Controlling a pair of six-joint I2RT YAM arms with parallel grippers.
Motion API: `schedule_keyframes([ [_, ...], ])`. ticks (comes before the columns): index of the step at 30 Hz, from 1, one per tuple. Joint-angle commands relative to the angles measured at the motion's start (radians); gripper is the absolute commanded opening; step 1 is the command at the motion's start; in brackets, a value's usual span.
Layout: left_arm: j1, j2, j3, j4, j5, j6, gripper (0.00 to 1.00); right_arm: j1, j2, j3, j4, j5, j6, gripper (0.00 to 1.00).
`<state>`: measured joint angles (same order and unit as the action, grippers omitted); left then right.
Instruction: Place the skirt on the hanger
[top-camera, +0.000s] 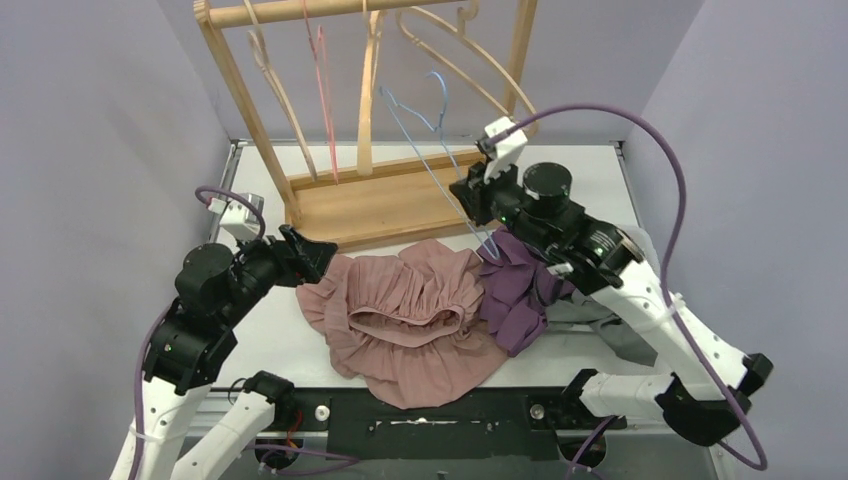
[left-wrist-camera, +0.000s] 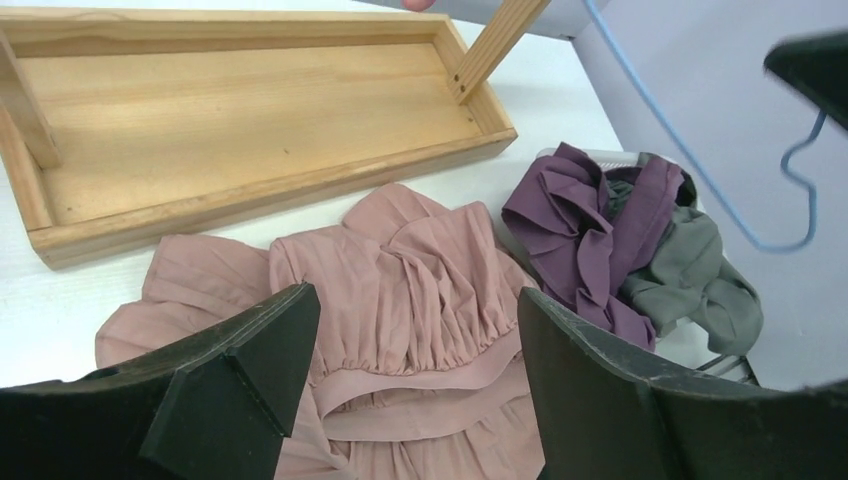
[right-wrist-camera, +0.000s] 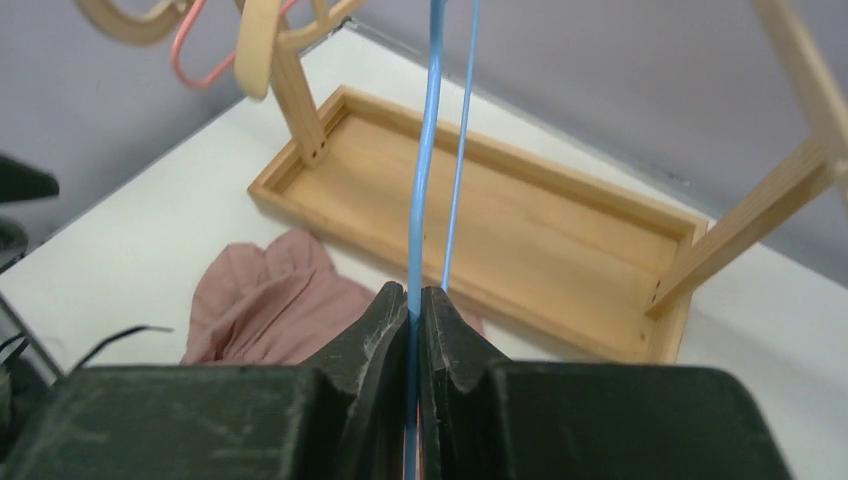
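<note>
The pink pleated skirt (top-camera: 410, 310) lies crumpled on the white table, waistband towards the near edge. It also shows in the left wrist view (left-wrist-camera: 420, 270) and the right wrist view (right-wrist-camera: 265, 300). My right gripper (top-camera: 470, 195) is shut on the wire of a blue hanger (top-camera: 416, 140) and holds it tilted above the skirt's far edge. In the right wrist view the fingers (right-wrist-camera: 414, 295) pinch the blue hanger (right-wrist-camera: 425, 150). My left gripper (top-camera: 325, 255) is open and empty, high above the skirt's left edge, its jaws (left-wrist-camera: 415, 300) wide apart.
A wooden rack with a base tray (top-camera: 370, 205) stands at the back, with wooden hangers and a pink wire hanger (top-camera: 322, 90) on its rail. A purple garment (top-camera: 515, 285) and a grey garment (top-camera: 610, 320) lie right of the skirt.
</note>
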<state>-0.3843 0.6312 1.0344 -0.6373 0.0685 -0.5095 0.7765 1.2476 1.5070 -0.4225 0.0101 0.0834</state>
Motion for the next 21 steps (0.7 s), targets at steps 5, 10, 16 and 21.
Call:
schedule_keyframes([
  [5,0.003,-0.048,0.084,0.084,0.112,0.144,0.86,0.078,-0.308,-0.271,-0.121,-0.098,0.114,0.00],
  [10,-0.005,-0.041,0.077,0.102,0.225,0.233,0.84,0.104,-0.408,-0.398,-0.146,-0.253,0.067,0.00],
  [16,-0.004,-0.015,0.018,0.215,0.555,0.419,0.80,0.106,-0.408,-0.410,-0.225,-0.428,-0.086,0.00],
  [21,-0.004,0.069,-0.014,0.275,0.775,0.486,0.78,0.107,-0.364,-0.350,-0.241,-0.519,-0.206,0.00],
])
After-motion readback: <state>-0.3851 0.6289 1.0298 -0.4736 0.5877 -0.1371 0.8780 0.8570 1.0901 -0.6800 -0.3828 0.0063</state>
